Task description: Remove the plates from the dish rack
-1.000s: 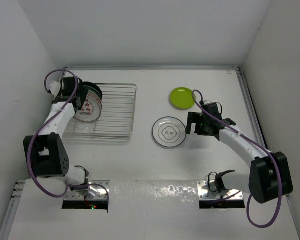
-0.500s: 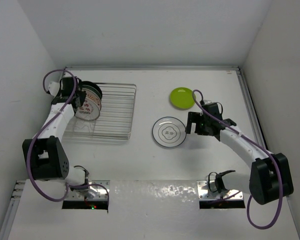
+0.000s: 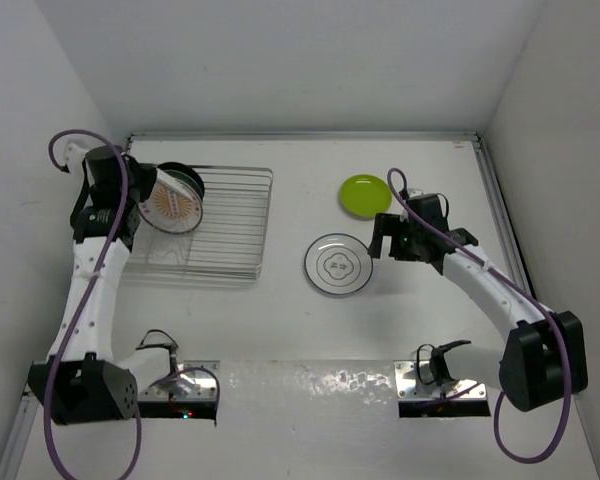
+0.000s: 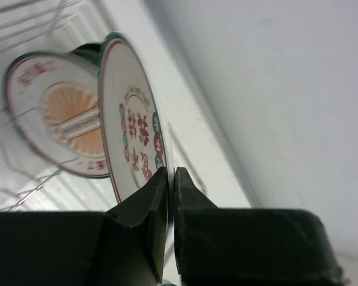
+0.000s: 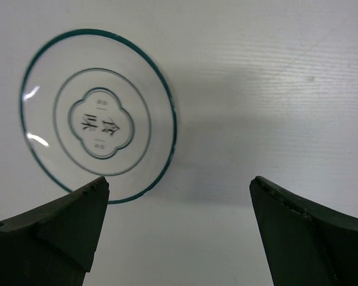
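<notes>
Workspace as I read it from my remote station, left to right. At the far left, the left gripper (image 4: pixel 170 173) has its two fingers pinched almost together on the rim of the red-patterned plate (image 4: pixel 134 143). This plate stands on edge, with its decorated face turned toward the wrist camera. Just beyond it the orange-centred plate (image 3: pixel 170 203) also stands on edge, tilted. A black plate (image 3: pixel 187 177) shows as a dark rim close behind that one. All three are at the left end of the dish rack (image 3: pixel 230 228), a silver wire frame of thin parallel bars. I cannot tell from either view whether the gripped plate touches the wires. On the table (image 3: pixel 440 170), right of the rack and apart from it, the teal-rimmed plate (image 5: pixel 98 122) lies flat. It is white, with a four-lobed mark and characters at its centre. Farther back and slightly to the right, the lime green plate (image 3: pixel 364 196) lies flat, near the teal-rimmed one but not touching it. At the right, the right gripper (image 5: pixel 179 182) hangs over the table with its fingers spread wide and nothing between them. In its wrist view, the right-hand edge of the teal-rimmed plate lies just ahead of the fingertips.
</notes>
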You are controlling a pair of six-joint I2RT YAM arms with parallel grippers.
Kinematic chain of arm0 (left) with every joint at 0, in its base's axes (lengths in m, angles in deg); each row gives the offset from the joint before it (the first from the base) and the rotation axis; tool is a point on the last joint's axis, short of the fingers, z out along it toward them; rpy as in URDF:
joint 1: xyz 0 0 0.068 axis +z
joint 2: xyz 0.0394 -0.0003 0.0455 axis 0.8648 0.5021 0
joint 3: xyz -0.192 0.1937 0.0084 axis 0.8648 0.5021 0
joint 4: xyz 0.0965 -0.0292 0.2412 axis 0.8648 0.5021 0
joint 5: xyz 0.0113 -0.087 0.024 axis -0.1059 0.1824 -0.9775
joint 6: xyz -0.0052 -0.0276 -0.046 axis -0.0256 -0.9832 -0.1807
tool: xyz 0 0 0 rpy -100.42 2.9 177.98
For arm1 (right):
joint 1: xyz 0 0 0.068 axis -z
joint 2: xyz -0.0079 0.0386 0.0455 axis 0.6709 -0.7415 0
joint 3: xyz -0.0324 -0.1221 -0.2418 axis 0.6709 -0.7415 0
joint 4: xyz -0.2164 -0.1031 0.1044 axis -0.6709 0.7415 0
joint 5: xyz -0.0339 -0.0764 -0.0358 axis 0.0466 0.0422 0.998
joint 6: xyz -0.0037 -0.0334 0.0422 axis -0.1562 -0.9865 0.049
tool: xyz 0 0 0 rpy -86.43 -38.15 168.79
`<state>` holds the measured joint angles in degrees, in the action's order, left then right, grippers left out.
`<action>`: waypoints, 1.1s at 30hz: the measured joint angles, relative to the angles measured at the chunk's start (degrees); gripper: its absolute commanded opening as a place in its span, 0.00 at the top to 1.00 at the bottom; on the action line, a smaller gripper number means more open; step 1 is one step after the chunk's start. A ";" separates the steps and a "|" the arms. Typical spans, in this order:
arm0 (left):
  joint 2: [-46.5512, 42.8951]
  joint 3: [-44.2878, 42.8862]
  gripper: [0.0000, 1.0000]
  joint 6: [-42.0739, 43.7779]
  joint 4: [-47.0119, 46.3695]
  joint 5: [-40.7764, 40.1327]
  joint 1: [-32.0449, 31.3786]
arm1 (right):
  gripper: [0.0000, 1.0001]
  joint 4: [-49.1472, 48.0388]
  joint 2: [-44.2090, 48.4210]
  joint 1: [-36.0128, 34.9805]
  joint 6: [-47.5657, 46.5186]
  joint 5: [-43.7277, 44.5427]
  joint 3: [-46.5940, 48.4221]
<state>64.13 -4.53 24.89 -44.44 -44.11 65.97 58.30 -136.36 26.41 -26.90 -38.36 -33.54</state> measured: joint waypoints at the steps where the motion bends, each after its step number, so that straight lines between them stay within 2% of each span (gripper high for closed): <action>1: -1.70 -0.20 1.00 0.85 -1.05 1.03 0.00 | 0.01 0.52 0.00 0.00 -0.02 -0.85 1.29; 5: -8.52 -0.33 1.00 5.97 -6.88 6.82 -0.15 | 0.01 0.70 0.00 0.37 1.46 -6.97 7.37; 8: -7.19 -5.51 1.00 13.14 -9.25 10.38 -3.28 | 0.01 -0.48 0.02 0.68 4.66 -12.07 11.82; 9: -5.46 -8.98 1.00 16.15 -8.96 10.45 -5.88 | 0.01 -0.90 0.11 0.74 5.88 -13.27 13.09; 11: 0.68 -18.67 1.00 24.81 -9.40 8.04 -17.07 | 0.01 -1.75 0.37 1.09 9.20 -15.28 15.93; 14: 8.02 -23.37 1.00 38.47 -11.43 4.20 -32.44 | 0.01 -2.43 1.14 3.13 13.53 -17.09 19.98; 17: 12.02 -19.30 1.00 53.88 -11.52 -1.84 -46.07 | 0.01 -3.26 1.33 7.21 17.64 -19.41 23.10; 20: 15.54 -10.43 1.00 71.23 -11.30 -11.08 -59.34 | 0.01 -4.04 1.33 10.29 20.00 -21.09 24.52; 22: 18.01 -6.64 1.00 78.60 -11.50 -14.56 -64.37 | 0.02 -4.00 1.27 10.51 20.72 -22.67 24.55; 26: 21.42 -1.64 1.00 90.53 -11.76 -18.75 -70.58 | 0.04 -5.03 0.07 9.84 20.87 -26.38 22.86; 32: 22.62 -2.40 1.00 100.19 -15.87 -21.40 -74.60 | 0.18 -4.46 -6.25 5.57 19.19 -29.75 18.32; 33: 22.99 -2.93 1.00 101.35 -16.87 -21.88 -74.95 | 0.24 -4.42 -6.97 4.70 18.88 -30.10 17.55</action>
<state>87.12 -7.46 126.24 -61.31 -65.99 -8.98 53.89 -143.33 31.11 -8.01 -68.46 -15.99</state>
